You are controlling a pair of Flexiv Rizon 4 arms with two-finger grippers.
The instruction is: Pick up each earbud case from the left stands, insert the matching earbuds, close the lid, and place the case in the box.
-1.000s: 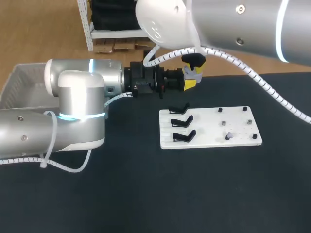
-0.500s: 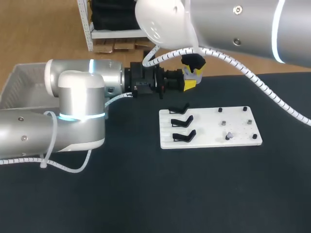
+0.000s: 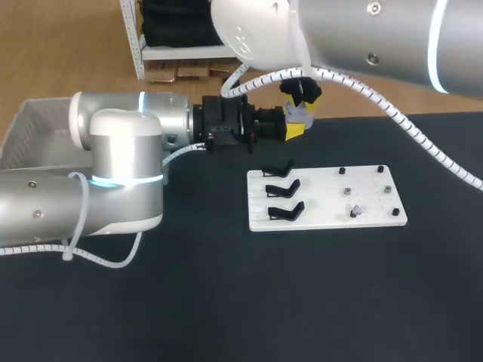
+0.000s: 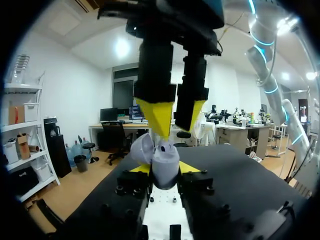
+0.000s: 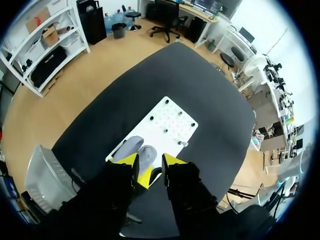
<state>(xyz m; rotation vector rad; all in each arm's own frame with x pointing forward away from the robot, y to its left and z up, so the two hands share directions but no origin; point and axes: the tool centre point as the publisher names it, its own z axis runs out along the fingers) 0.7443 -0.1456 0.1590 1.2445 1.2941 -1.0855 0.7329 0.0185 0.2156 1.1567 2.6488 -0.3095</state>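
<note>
Three black plastic stands (image 3: 284,194) sit empty mid-frame. Left fingers (image 4: 141,169) pinch the open pale-grey earbud case (image 4: 163,159); right fingers (image 4: 156,112), slightly spread, hover above. Closing and boxing apparently remain.

Case (image 4: 163,161): small, pale grey-lilac, rounded. Lid hinged open, so body and lid show as two lobes side by side. Held off the tabletop (image 3: 226,302), pinched between the yellow tips of the left claw (image 4: 164,170), beyond the far edge of the white board (image 3: 332,197). One tip of the right claw (image 4: 175,124), fingers apart, comes down to where lid meets body.

Stands (image 3: 284,189): three, black, angled, in a column on the board's left end.

Small grey pieces (image 3: 355,211) on the board's right half; too small to tell if earbuds.

Box (image 3: 30,128): pale, open-topped, at the tabletop's far left.
</note>
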